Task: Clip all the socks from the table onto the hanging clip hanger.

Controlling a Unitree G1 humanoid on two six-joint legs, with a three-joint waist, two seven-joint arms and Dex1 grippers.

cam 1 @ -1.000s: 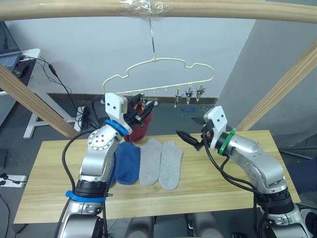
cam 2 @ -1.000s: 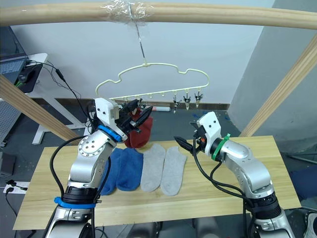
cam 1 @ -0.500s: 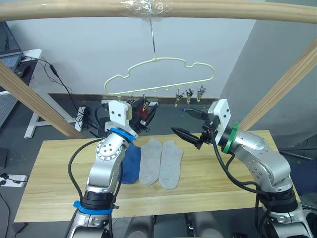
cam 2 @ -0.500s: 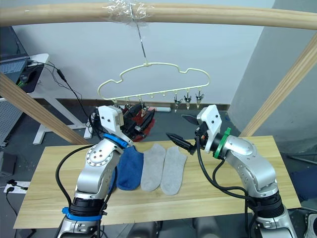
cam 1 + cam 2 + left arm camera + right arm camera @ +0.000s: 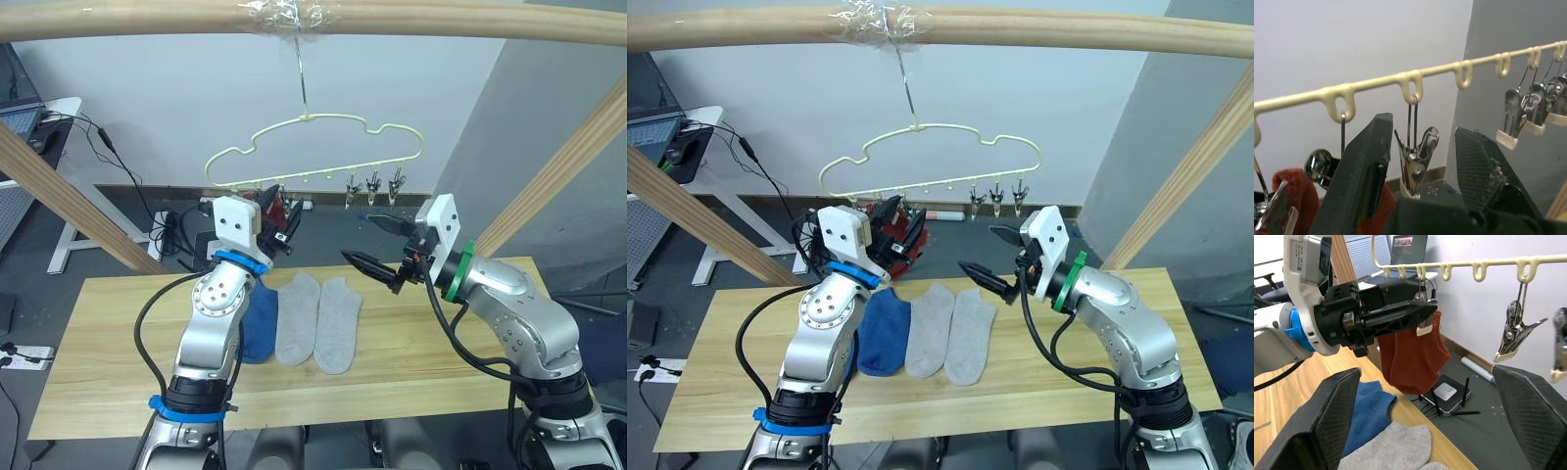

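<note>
Socks in rust red [image 5: 1413, 355] hang from the clip hanger [image 5: 313, 152] under the wooden beam [image 5: 313, 18], while blue socks [image 5: 884, 328] and two grey socks [image 5: 950, 333] lie on the table [image 5: 98, 362]. Left gripper [image 5: 1422, 161] stands open around a metal clip [image 5: 1415, 159]. Right gripper [image 5: 377, 245] waits nearby, fingers spread and empty.

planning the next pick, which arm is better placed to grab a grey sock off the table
Probably the right. The right gripper is open and empty above the grey socks, while the left gripper is up at the clip hanger beside the red socks.
</note>
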